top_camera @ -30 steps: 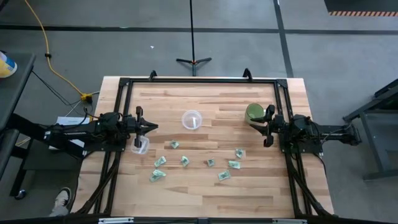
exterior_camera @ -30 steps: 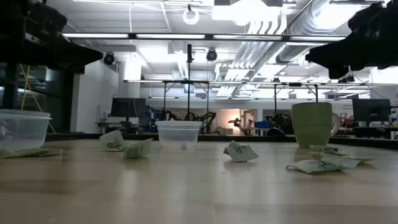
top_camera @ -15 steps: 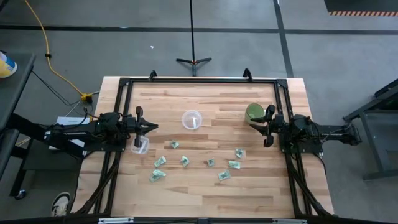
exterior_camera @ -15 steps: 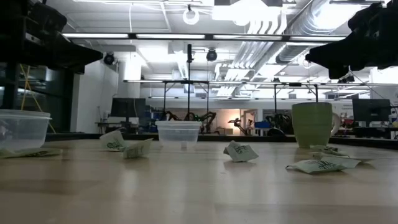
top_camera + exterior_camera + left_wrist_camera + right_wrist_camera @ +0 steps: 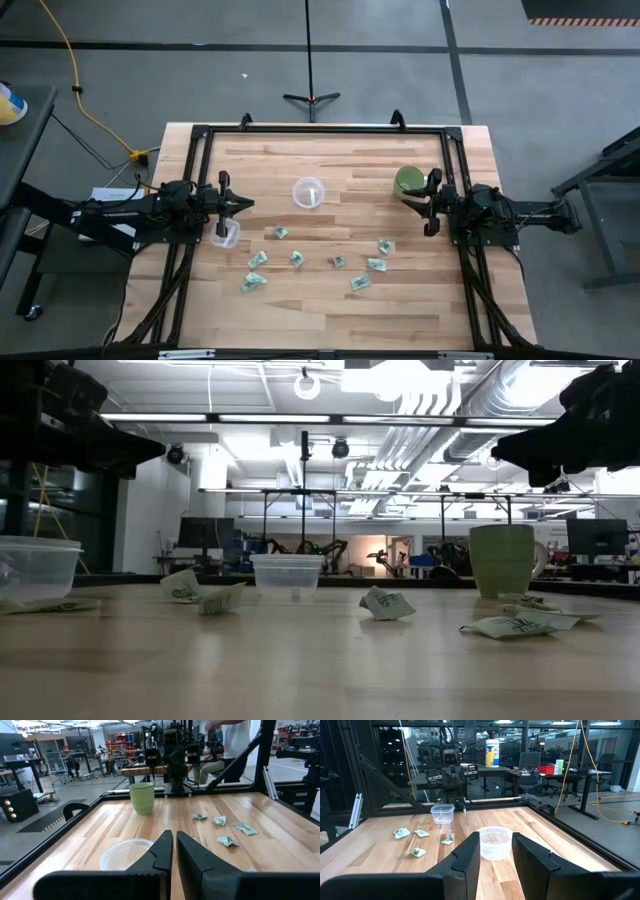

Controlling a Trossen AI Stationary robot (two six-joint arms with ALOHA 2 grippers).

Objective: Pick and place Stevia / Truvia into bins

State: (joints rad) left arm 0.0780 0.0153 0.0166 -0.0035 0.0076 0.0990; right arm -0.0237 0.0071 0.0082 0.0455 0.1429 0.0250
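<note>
Seen from above, both arms reach level over the surface (image 5: pixel 330 300): the left gripper (image 5: pixel 240 205) beside one clear cup (image 5: pixel 226 233), the right gripper (image 5: pixel 428 207) by the green cup (image 5: pixel 409 181). Sachets (image 5: pixel 338 262) lie scattered nearer, the other cup (image 5: pixel 308 192) farther. At table height, both grippers are cut off. Left wrist: jaws nearly shut, empty. Right wrist: jaws parted, empty.

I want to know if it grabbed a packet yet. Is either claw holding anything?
No. The left claw is nearly shut on nothing, and the right claw is open and empty. The packets lie on the table.
</note>
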